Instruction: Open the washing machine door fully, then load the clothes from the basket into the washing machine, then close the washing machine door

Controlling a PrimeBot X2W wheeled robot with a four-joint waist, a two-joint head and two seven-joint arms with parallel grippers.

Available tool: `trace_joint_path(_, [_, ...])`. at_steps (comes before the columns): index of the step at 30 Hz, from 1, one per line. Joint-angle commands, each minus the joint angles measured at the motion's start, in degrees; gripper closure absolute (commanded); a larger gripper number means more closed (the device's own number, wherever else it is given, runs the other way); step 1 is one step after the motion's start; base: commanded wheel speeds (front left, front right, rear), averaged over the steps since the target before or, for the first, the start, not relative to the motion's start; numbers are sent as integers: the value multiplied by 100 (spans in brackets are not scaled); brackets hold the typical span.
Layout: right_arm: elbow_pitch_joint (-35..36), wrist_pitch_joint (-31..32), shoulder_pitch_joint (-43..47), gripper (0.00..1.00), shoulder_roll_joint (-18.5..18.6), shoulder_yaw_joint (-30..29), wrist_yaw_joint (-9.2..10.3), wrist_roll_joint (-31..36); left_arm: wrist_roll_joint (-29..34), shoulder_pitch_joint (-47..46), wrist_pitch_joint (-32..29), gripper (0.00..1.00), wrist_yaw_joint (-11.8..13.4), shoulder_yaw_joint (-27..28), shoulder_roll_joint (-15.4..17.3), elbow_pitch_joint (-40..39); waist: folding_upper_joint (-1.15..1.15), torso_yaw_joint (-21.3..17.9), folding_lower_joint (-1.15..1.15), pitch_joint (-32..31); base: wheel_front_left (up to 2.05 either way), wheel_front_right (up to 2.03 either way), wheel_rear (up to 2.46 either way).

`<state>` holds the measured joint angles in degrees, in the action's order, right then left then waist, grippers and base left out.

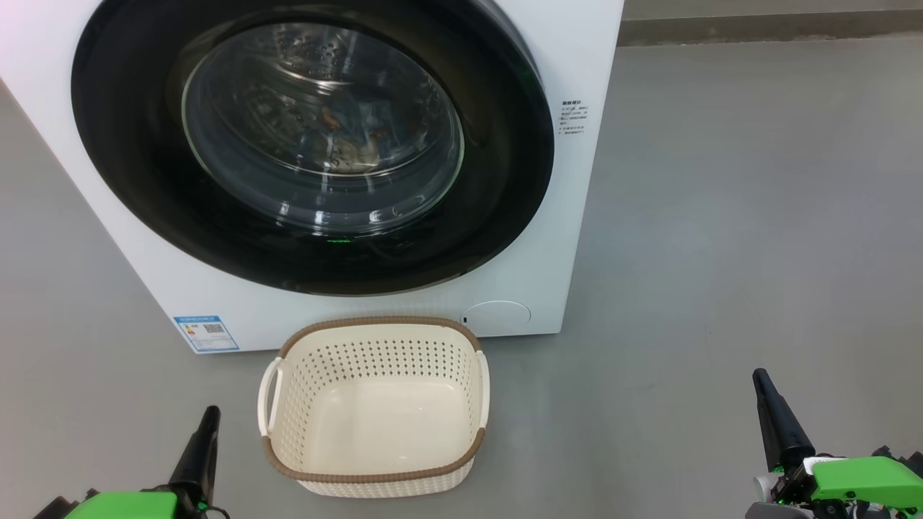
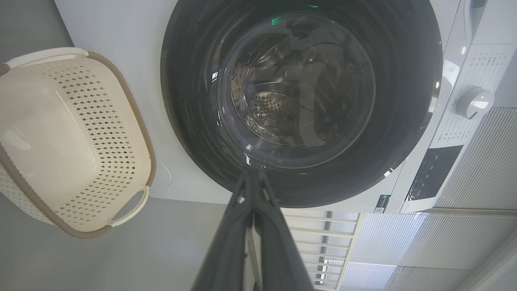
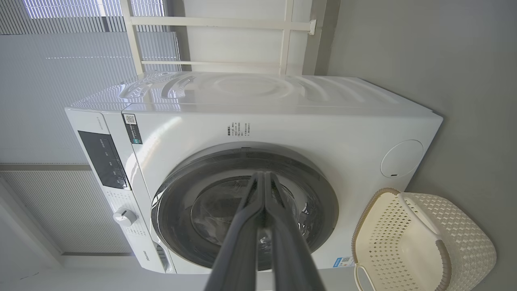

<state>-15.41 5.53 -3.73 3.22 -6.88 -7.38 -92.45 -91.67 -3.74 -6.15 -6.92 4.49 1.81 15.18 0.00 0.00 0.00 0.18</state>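
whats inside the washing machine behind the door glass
Through the closed washing machine door, the steel drum and some crumpled cloth with orange-brown patches show; reflections hide the rest.

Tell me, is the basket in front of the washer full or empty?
Empty. The basket shows its bare cream bottom, with no cloth inside.

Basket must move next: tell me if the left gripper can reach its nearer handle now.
Probably yes: the left gripper sits beside the basket's white handle, only floor between them; it is shut and must open first.
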Motion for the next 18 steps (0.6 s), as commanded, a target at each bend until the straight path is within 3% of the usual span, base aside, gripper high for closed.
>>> trace_joint_path(1, [142,46,-240,100,12,97,-11,-23,-51,-245,-33,100,-57,202,107,-112,0,0,0,0,0,0,0])
trace_joint_path(18, [141,59,-241,100,1,82,-11,-10,-52,-245,-33,100,-57,202,107,-112,0,0,0,0,0,0,0])
